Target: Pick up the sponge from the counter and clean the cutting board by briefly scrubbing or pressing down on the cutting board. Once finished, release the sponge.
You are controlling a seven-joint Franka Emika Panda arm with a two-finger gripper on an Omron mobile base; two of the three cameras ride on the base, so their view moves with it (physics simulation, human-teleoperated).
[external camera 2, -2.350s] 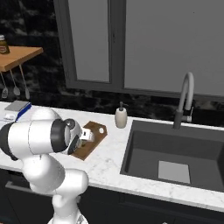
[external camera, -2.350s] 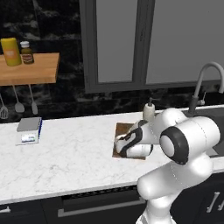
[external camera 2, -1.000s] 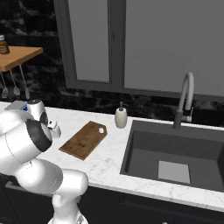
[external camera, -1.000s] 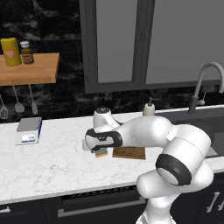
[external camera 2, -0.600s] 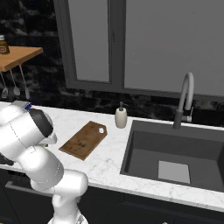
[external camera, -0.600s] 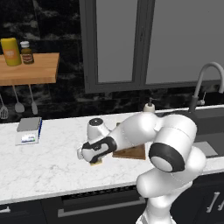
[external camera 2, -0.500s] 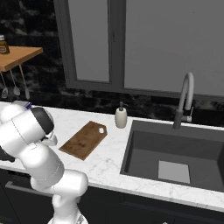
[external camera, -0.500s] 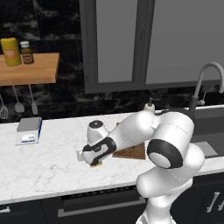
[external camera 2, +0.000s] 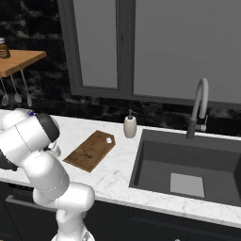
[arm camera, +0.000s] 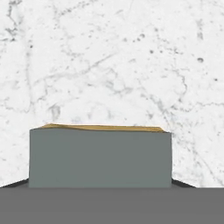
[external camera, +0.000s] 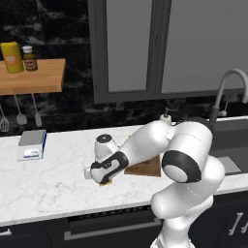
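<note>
Hand [external camera: 99, 173] lower now, over sponge [arm camera: 100, 156] beside cutting board [external camera 2: 89, 150].

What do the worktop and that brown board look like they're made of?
The counter looks like polished white marble or an imitation, going by its faint grey veins. The cutting board looks like matte brown wood, with darker blotches and a small hole near one corner.

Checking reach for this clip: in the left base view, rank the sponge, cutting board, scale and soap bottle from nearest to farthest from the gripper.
1. Sponge, directly under the gripper.
2. Cutting board, just to its right.
3. Scale, far left on the counter, and soap bottle, back right: too close to call.
</note>
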